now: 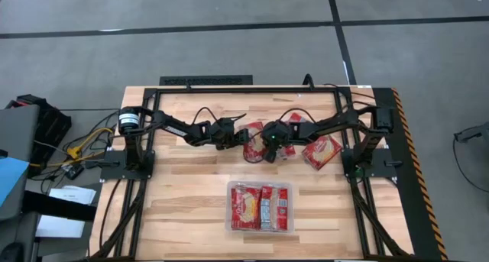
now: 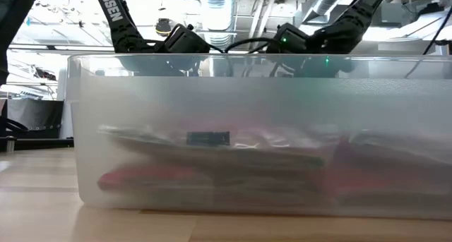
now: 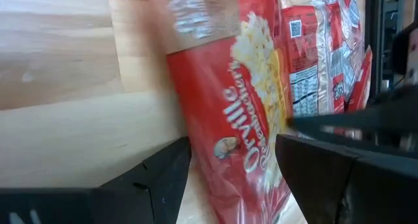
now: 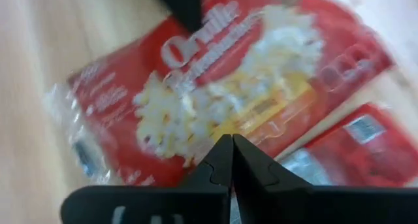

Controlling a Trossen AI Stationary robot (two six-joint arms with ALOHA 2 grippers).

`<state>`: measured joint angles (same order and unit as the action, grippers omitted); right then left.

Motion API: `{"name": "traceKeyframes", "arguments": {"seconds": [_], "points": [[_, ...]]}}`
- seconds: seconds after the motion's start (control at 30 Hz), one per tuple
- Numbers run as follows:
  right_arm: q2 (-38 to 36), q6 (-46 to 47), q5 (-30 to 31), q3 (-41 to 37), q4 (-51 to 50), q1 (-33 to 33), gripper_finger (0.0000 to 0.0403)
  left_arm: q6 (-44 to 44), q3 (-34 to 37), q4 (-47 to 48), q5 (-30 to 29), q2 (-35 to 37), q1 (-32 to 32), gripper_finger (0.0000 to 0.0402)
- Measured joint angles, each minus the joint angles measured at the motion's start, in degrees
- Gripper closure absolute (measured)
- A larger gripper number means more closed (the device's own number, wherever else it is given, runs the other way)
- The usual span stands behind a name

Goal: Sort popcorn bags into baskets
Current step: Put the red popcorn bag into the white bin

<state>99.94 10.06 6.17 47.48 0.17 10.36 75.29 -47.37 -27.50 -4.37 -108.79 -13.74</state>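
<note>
we see the left gripper (image 3: pixel 228 178) spread open astride a popcorn bag (image 3: pixel 248 119); the right gripper (image 4: pixel 232 160), fingers closed and empty, hovers above the same bag.

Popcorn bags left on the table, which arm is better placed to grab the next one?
Left. The left gripper straddles a popcorn bag, jaws open; the right gripper is shut above the same one.

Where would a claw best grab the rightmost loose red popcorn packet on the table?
The red flat popcorn packet lies flat on the wooden table, so it is probably best taken from straight above, pinching its free outer edge on the side away from where the left claw and right claw meet.
</note>
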Motion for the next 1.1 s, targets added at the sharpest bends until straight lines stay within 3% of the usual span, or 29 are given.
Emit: {"name": "traceKeyframes", "arguments": {"seconds": [0.2,0.4,0.57,0.67,0.93,1.1], "points": [[5.00,0.03,-4.09,0.36,5.81,-0.43,0.0387,0.28,0.00,0.10,-0.91,-0.02,0.04,0.0211],[6.01,0.03,-4.31,1.90,5.74,-1.48,0.0376,-0.65,0.00,0.17,-1.35,-0.04,0.84,0.0256],[3.65,-1.00,-5.12,4.26,-0.77,-1.54,0.0367,-1.14,0.00,0.10,1.11,0.09,0.85,0.0336],[-1.69,-2.86,-4.92,5.51,-6.93,-1.24,0.0371,-0.79,0.02,0.16,3.16,0.63,0.76,0.0383],[-24.56,-3.80,1.31,6.51,-21.63,-0.19,0.0388,-1.29,0.11,0.42,7.36,9.42,1.74,0.0386],[-36.59,-1.16,8.57,6.51,-28.81,-0.25,0.0371,0.00,0.11,3.76,4.86,17.72,8.42,0.0386]]}}
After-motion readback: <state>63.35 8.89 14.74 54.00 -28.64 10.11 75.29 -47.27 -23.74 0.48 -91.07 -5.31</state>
